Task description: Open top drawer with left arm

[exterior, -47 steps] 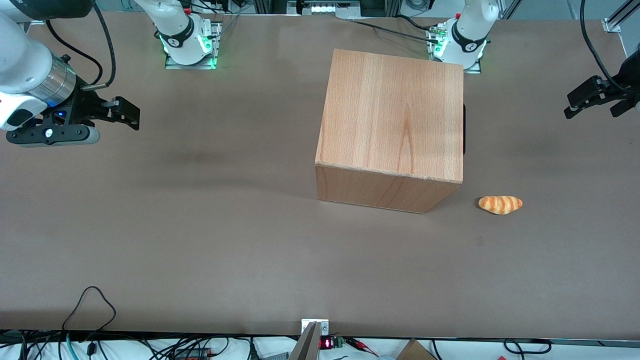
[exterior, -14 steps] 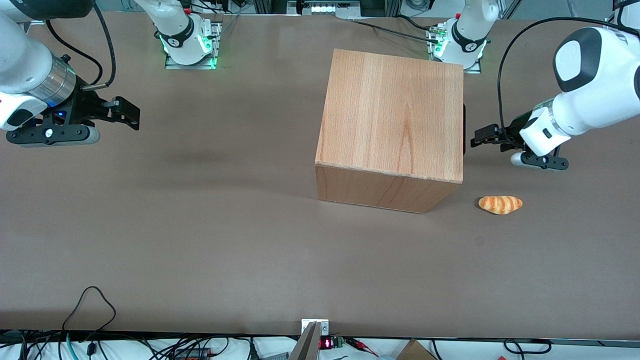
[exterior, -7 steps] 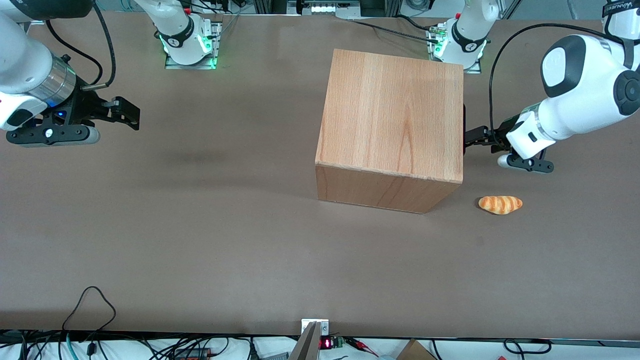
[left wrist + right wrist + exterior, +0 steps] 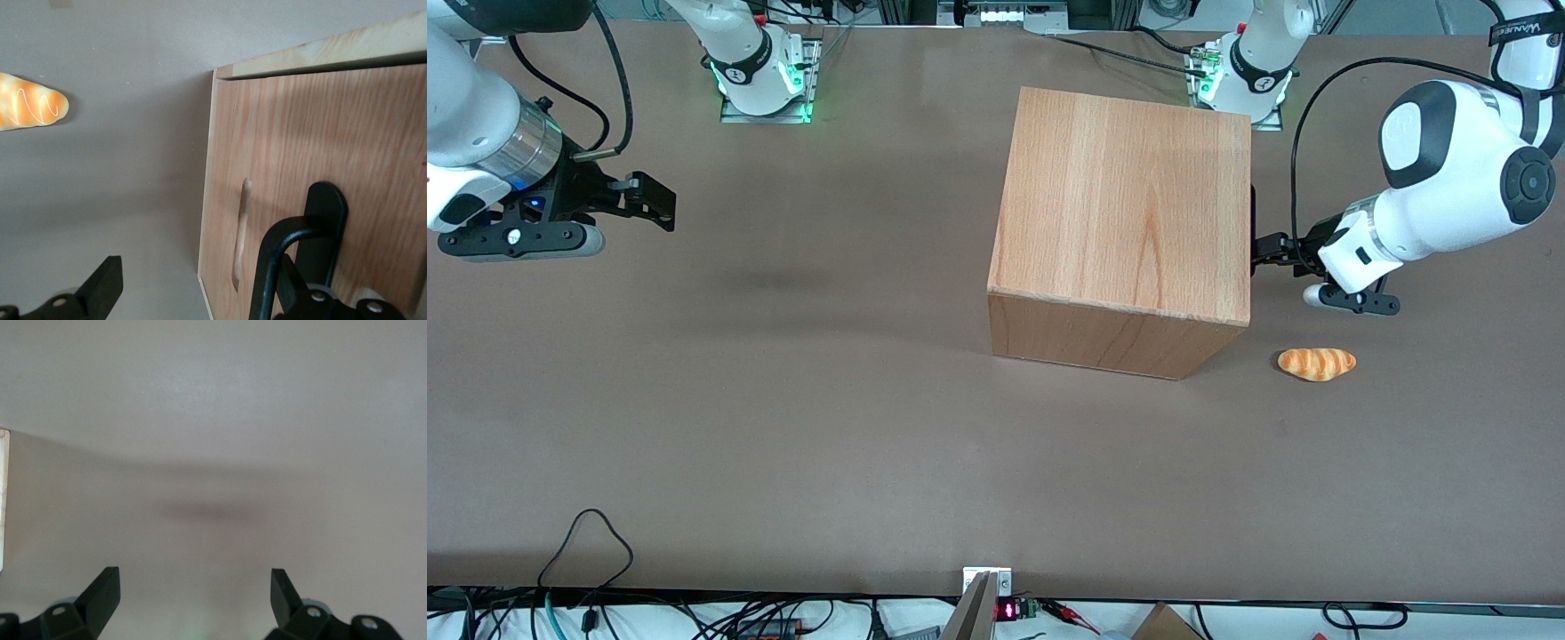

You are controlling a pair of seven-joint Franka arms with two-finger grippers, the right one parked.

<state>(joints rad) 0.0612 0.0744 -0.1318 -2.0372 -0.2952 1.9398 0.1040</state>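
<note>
1. The wooden cabinet stands near the desk's robot-base edge; its top drawer is closed.
2. The left arm's gripper, fingers apart, meets the black bar handle.
3. A bread roll lies nearby.

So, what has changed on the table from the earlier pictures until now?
The left arm came in from the working arm's end of the table and moved toward the cabinet. Its gripper now sits at the black handle on the drawer front, jaws open around it, not yet closed. The drawer is not pulled out. The cabinet and the bread roll stayed where they were.
</note>
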